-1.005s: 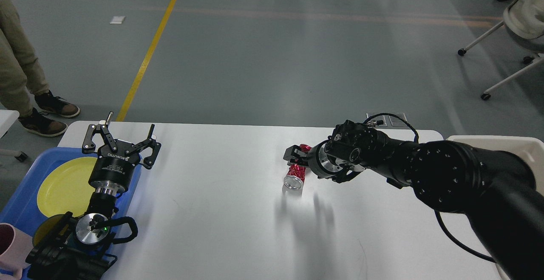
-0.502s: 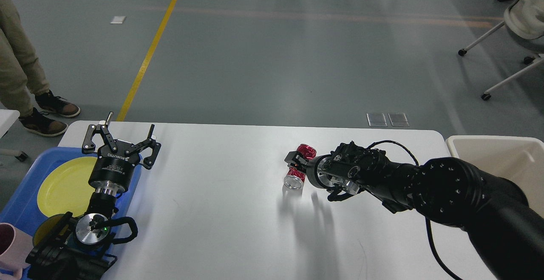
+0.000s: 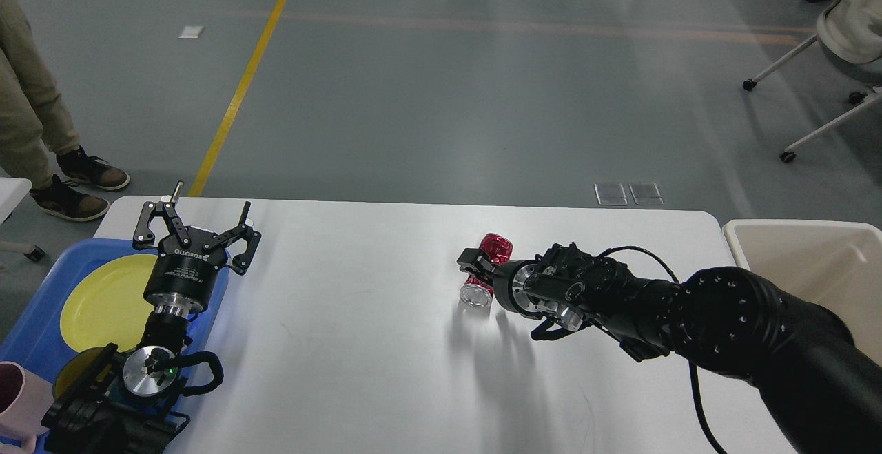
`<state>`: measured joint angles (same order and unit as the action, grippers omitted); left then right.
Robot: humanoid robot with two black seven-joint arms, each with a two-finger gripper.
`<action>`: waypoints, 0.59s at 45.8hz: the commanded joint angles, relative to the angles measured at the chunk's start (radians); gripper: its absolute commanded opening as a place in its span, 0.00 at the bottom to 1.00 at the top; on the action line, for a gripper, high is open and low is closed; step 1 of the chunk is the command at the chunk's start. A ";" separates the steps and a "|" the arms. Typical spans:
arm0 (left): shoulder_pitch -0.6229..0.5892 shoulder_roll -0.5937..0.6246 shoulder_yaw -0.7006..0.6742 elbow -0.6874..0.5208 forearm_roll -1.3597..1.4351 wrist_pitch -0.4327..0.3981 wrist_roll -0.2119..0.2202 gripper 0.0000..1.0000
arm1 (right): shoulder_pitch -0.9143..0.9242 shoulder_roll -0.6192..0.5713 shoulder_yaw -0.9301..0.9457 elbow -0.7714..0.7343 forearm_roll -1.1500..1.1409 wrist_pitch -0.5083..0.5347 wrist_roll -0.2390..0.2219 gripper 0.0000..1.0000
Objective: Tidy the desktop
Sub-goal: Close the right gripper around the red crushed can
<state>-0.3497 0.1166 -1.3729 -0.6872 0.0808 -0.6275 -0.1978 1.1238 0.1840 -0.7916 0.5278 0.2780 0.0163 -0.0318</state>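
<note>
right gripper [image 3: 475, 268] at a crushed red can [image 3: 484, 269] on the desktop [image 3: 358, 344]

the can lies on its side near the middle of the white desktop, silver end toward the camera. the right gripper reaches in from the right, its fingers around the can's body; how firmly they press i cannot tell. the left gripper [image 3: 196, 223] hangs with fingers spread wide over the desktop's left edge, beside a blue tray [image 3: 41, 323] with a yellow plate [image 3: 103, 302]. a beige bin [image 3: 813, 254] sits at the right.

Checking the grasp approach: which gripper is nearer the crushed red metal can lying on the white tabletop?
Right. The right gripper is at the can; the left gripper hangs far off, near the blue tray.
</note>
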 commanded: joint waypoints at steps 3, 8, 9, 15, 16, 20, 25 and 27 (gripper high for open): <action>0.000 0.000 0.000 0.000 0.000 0.000 0.000 0.96 | -0.013 0.000 0.000 0.001 -0.006 -0.002 0.003 0.94; 0.000 0.000 0.000 0.000 0.000 0.000 0.000 0.96 | -0.018 0.000 0.000 0.001 -0.016 -0.006 0.003 0.94; 0.000 0.000 0.000 0.000 -0.001 0.000 0.000 0.96 | -0.018 0.000 0.000 0.001 -0.016 -0.004 0.003 0.94; 0.000 0.000 0.000 0.000 -0.001 0.000 0.000 0.96 | -0.018 0.000 0.000 0.000 -0.016 -0.007 0.003 0.87; 0.000 0.000 0.000 0.000 -0.001 0.000 0.000 0.96 | -0.018 0.000 0.000 0.001 -0.016 -0.007 0.003 0.87; 0.000 0.000 0.000 0.000 -0.001 0.000 0.000 0.96 | -0.019 0.000 0.000 0.001 -0.016 -0.007 0.012 0.86; 0.000 0.000 0.000 0.000 -0.001 0.000 0.000 0.96 | -0.021 0.000 0.000 0.001 -0.016 -0.009 0.015 0.85; 0.000 0.000 0.000 0.000 0.000 0.000 0.000 0.96 | -0.022 0.000 0.000 0.001 -0.016 -0.009 0.015 0.82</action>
<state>-0.3498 0.1166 -1.3729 -0.6872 0.0805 -0.6275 -0.1978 1.1045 0.1840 -0.7915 0.5292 0.2623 0.0079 -0.0187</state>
